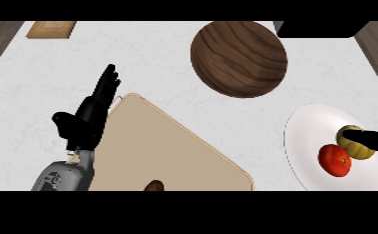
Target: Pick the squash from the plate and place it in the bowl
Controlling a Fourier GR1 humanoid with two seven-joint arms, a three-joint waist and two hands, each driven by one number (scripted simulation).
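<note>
Your right hand (363, 139) touches the squash (354, 145); can't tell its fingers. The tomato (334, 160) beside it could get bumped. Left hand (88, 113) rests open.

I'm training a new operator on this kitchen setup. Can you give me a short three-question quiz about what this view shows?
1. True or false: the squash already lies in the wooden bowl.
2. What red thing shares the white plate with the squash?
3. Which hand is touching the squash: A) left hand, B) right hand?

Key: 1 false, it is on the plate. 2 a tomato. 3 B.
</note>
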